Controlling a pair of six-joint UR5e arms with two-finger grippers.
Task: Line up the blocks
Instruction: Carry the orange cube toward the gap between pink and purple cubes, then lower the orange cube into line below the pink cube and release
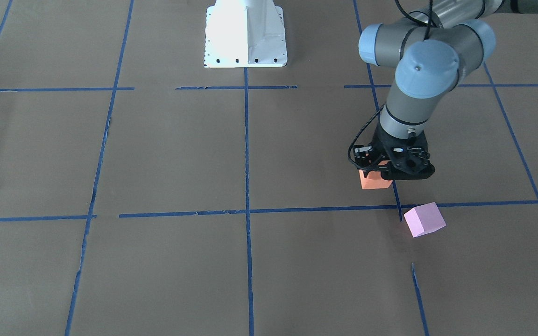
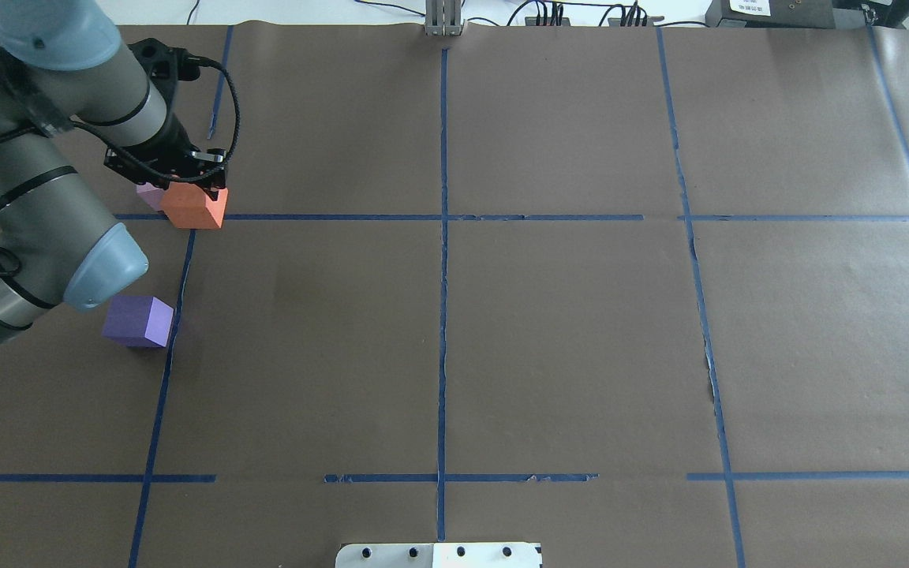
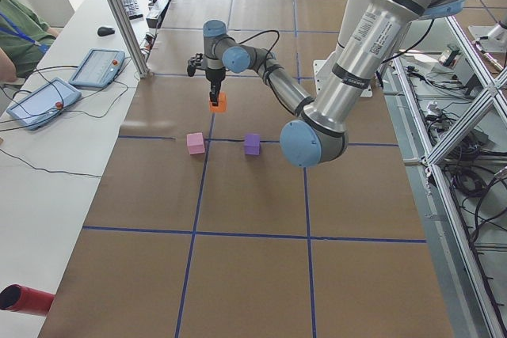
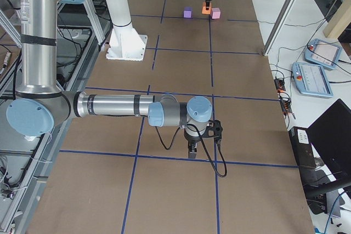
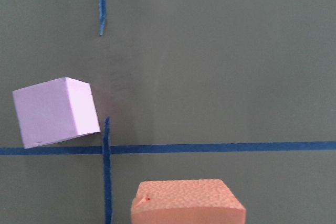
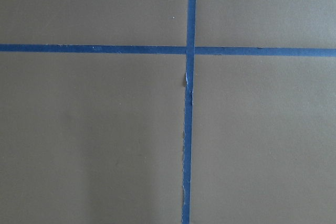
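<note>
My left gripper [image 2: 191, 189] is shut on the orange block [image 2: 196, 207] and holds it above the table at the far left. The block also shows in the front view [image 1: 372, 180] and at the bottom of the left wrist view [image 5: 186, 202]. The pale pink block [image 1: 424, 219] lies on the table close by, partly hidden in the overhead view [image 2: 149, 196]. The purple block [image 2: 139, 321] lies nearer the robot, next to a blue tape line. My right gripper [image 4: 191, 150] hangs low over a tape crossing, far from the blocks. I cannot tell whether it is open.
The table is covered in brown paper [image 2: 565, 347] with a grid of blue tape lines [image 2: 443, 237]. The white robot base [image 1: 245, 35] stands at the robot's edge. A side bench with tablets [image 3: 95, 67] and a metal post [image 3: 123, 17] lie beyond the far edge.
</note>
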